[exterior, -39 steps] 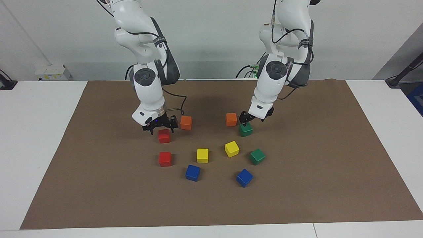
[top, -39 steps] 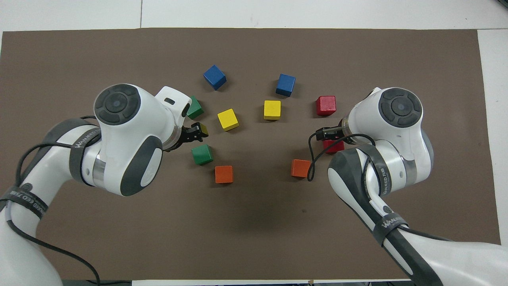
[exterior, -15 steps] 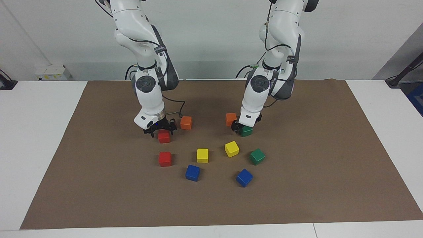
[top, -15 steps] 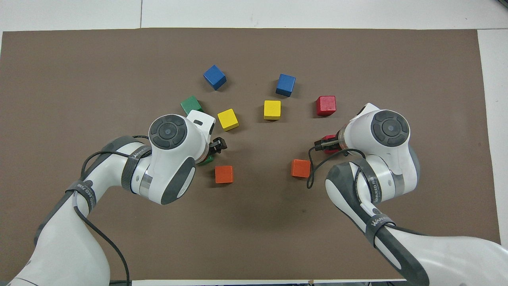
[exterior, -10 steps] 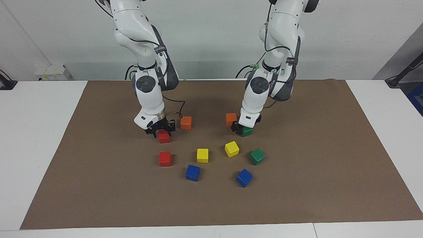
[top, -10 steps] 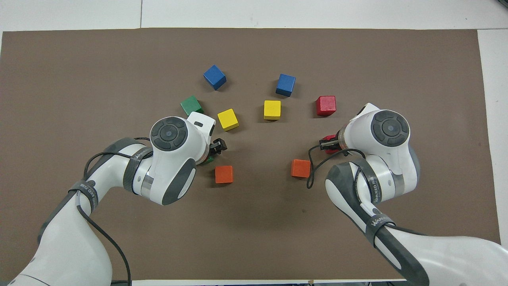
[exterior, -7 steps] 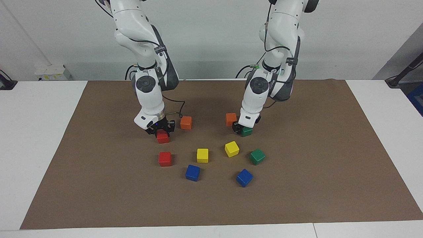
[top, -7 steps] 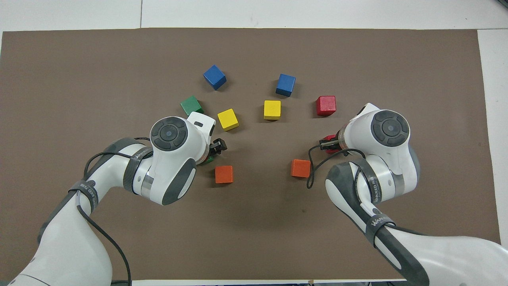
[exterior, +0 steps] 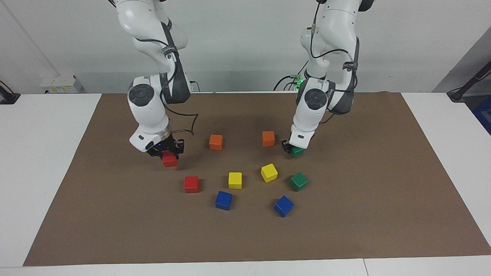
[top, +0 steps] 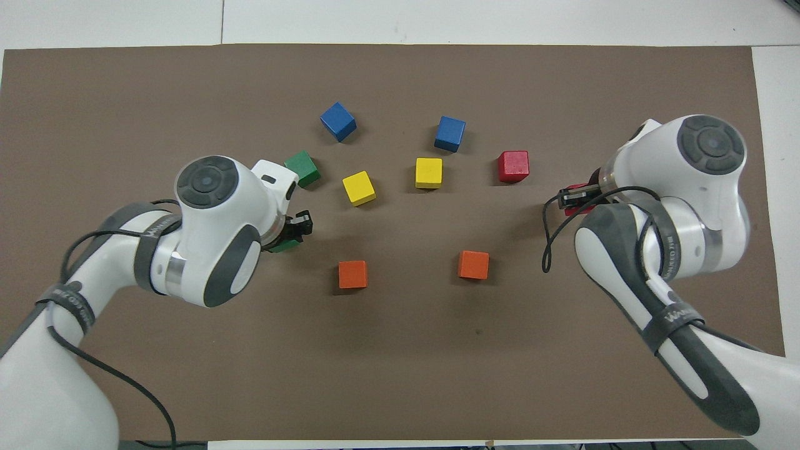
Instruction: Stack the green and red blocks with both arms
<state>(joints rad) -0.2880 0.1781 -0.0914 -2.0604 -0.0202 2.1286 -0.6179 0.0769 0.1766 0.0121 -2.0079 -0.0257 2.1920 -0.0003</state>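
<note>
both arms reach down, left gripper and right gripper clamped.

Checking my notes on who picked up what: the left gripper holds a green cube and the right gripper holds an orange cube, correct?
Not quite. The left gripper does hold a green cube, but the right gripper holds a red cube, not orange. The facing view shows it.

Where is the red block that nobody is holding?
The loose red block sits on the brown mat, toward the right arm's end of the table, beside a yellow block and farther from the robots than the orange block.
</note>
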